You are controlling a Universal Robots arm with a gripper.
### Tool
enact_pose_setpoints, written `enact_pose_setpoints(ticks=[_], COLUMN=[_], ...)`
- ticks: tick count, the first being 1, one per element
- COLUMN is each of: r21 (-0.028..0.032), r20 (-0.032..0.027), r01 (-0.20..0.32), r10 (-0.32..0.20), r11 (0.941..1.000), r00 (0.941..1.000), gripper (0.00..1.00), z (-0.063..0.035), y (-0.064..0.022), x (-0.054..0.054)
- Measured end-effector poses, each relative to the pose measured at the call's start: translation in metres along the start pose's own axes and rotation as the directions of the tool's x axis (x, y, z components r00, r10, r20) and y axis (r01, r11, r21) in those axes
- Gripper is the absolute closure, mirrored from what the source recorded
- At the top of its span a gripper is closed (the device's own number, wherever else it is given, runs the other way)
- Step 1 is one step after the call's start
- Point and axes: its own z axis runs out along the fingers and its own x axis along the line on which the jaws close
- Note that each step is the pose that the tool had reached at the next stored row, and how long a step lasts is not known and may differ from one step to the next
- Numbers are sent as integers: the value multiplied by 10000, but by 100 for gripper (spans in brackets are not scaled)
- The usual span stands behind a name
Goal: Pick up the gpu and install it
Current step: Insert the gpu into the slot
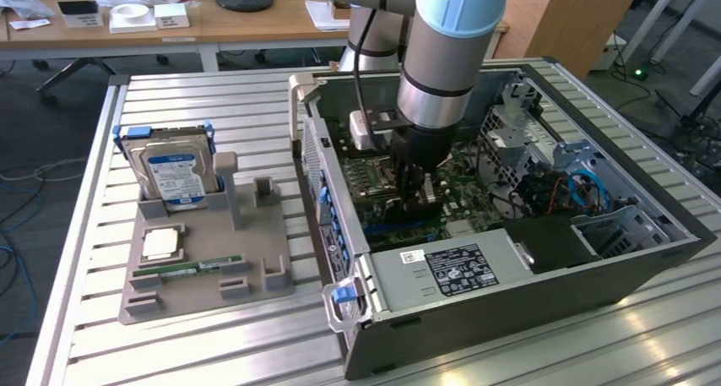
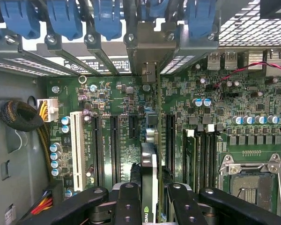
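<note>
The gpu [image 2: 149,164] stands on edge between my gripper's [image 2: 151,194] black fingers [image 2: 126,199], which are shut on it. It hangs over the green motherboard [image 2: 117,93] between the long black expansion slots [image 2: 114,145]. Its silver end bracket [image 2: 149,47] reaches the case's rear slot openings under the blue latches [image 2: 107,18]. Whether its lower edge sits in a slot I cannot tell. In the exterior view my gripper [image 1: 414,196] is down inside the open computer case [image 1: 631,259], over the motherboard [image 1: 457,192].
On the exterior view's left, a grey holder [image 1: 259,276] carries a hard drive [image 1: 175,173], a processor chip [image 1: 161,244] and a memory stick [image 1: 186,269]. The power supply [image 1: 448,272], drive cage [image 1: 518,124] and cables crowd the case. The processor socket [image 2: 253,183] lies beside the memory slots.
</note>
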Motion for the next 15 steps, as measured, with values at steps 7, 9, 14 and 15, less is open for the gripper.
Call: enact_pose_setpoints(ticks=[7, 9, 14, 15], r21=[0, 1, 1, 1], r20=[2, 3, 2, 2], r01=[0, -1, -1, -1], r10=[0, 1, 1, 1], r11=[10000, 10000, 10000, 10000], r00=[10000, 10000, 10000, 10000], gripper=[73, 73, 73, 73], z=[8, 12, 14, 16], y=[2, 2, 2, 2], x=[0, 0, 0, 0])
